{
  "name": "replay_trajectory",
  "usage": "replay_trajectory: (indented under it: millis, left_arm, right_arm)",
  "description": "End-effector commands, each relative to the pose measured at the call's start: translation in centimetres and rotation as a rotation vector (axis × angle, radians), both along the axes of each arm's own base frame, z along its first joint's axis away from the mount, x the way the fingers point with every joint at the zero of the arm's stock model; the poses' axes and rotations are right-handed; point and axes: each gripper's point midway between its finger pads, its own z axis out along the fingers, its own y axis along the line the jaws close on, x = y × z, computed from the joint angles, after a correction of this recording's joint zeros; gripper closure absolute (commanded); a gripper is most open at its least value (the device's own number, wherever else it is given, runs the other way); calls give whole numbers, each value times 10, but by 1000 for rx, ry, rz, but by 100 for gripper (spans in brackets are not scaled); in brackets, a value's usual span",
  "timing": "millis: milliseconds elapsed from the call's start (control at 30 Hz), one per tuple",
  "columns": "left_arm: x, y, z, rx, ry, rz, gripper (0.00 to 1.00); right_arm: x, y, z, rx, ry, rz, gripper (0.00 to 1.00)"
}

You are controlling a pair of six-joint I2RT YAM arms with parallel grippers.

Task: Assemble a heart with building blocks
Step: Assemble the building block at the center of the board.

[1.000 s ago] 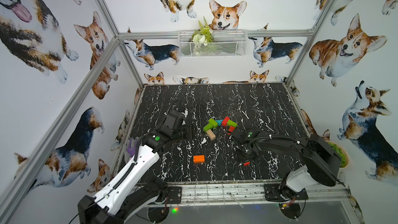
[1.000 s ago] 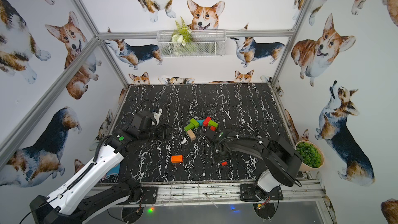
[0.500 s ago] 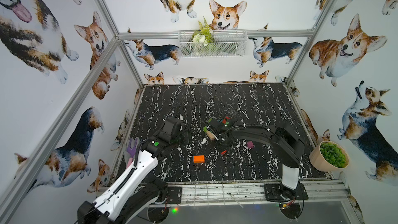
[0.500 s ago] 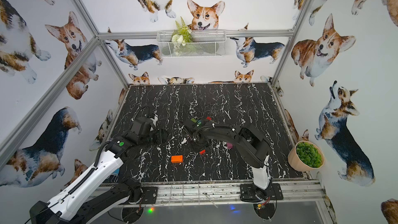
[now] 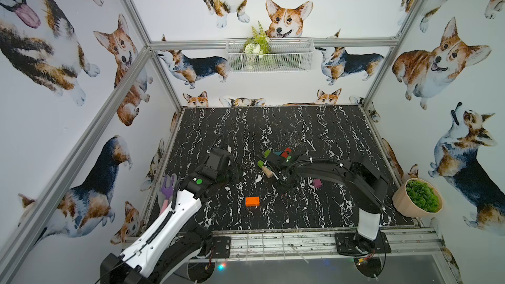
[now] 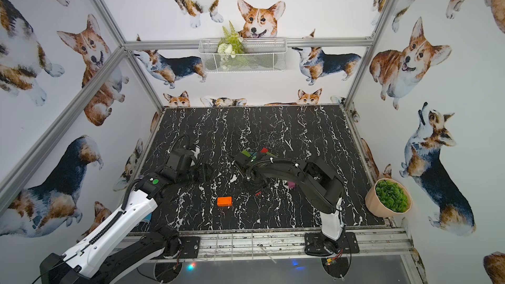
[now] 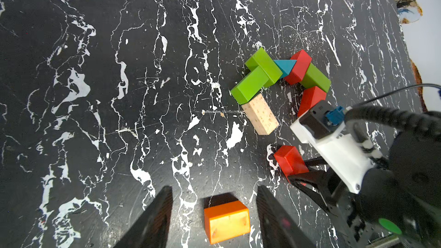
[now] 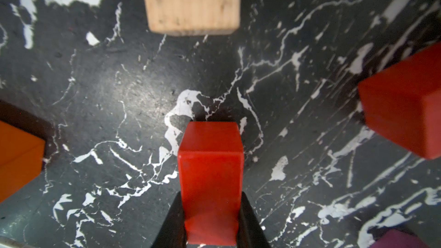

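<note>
Our right hand (image 8: 211, 208) clamps a smooth red block (image 8: 211, 163) over the marbled surface (image 8: 119, 91). Our left hand (image 7: 213, 189) hangs released near a boxy orange block (image 7: 226, 220).

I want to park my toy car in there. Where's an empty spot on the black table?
The far half of the table, between the unfinished heart and the back wall, is bare. So is the strip between the orange block and the front rail. The middle is crowded: the right gripper holds a red block there, near the purple cube.
</note>
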Motion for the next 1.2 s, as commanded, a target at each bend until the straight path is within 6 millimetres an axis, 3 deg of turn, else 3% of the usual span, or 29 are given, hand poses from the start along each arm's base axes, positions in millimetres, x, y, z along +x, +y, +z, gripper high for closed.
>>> replay_trajectory:
  millis: [0, 133, 900, 1033, 1167]
  left_arm:
    - [4, -1, 2, -14, -13, 4, 40]
    - [4, -2, -2, -15, -4, 4, 41]
    - [3, -1, -12, -18, 19, 5, 41]
    - [2, -1, -13, -20, 21, 6, 41]
    - [2, 0, -13, -17, 19, 7, 41]
  right_arm:
    - [13, 10, 2, 12, -53, 27, 82]
    - [16, 19, 0, 27, -52, 47, 84]
    - [35, 14, -10, -10, -51, 39, 85]
    - [34, 13, -13, -16, -47, 40, 80]
    - [33, 13, -12, -6, -45, 37, 66]
